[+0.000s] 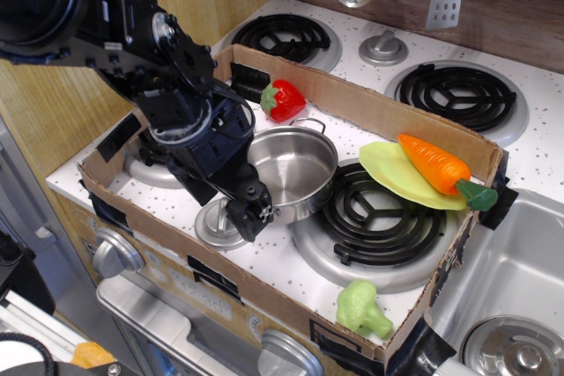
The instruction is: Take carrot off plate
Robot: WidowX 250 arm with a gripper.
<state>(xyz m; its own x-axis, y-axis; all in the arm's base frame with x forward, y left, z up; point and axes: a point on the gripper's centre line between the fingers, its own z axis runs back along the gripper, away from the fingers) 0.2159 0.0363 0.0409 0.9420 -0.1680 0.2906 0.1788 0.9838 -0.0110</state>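
The orange carrot (434, 163) lies on the pale yellow-green plate (392, 175) at the right side of the cardboard tray. Its green stub (477, 194) points toward the front right and hangs past the plate's rim. The plate rests tilted on the front right burner and leans toward the tray wall. My gripper (250, 214) hangs at the left of the steel pot (292, 167), far left of the carrot and holding the pot's handle. Its dark fingers point down over a stove knob, and I cannot make out the gap between them.
A cardboard wall (370, 99) rings the work area on the stovetop. A red strawberry (284, 99) lies behind the pot. A light green broccoli (361, 307) sits in the front right corner. A sink (515, 279) is at the right. Utensils hang on the back wall.
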